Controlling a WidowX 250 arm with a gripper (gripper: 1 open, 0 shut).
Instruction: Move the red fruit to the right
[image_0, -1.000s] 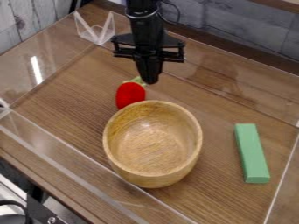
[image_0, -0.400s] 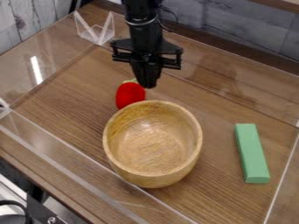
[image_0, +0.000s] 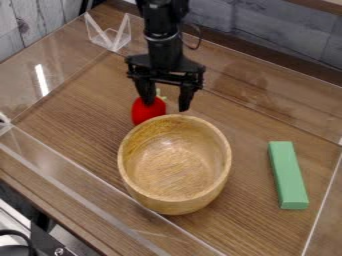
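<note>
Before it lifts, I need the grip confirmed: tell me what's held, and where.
I can't tell: the gripper is low over the red fruit, contact unclear.

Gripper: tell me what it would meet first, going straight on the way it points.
Most likely the red fruit, which shows at the fingertips of the gripper; one view leaves depth unclear, so it might pass beside it towards the wooden bowl.

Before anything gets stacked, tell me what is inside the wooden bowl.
Nothing shows inside the wooden bowl; its bare inner floor and walls are visible. The outside of its near wall and whatever lies beneath it are hidden.
</note>
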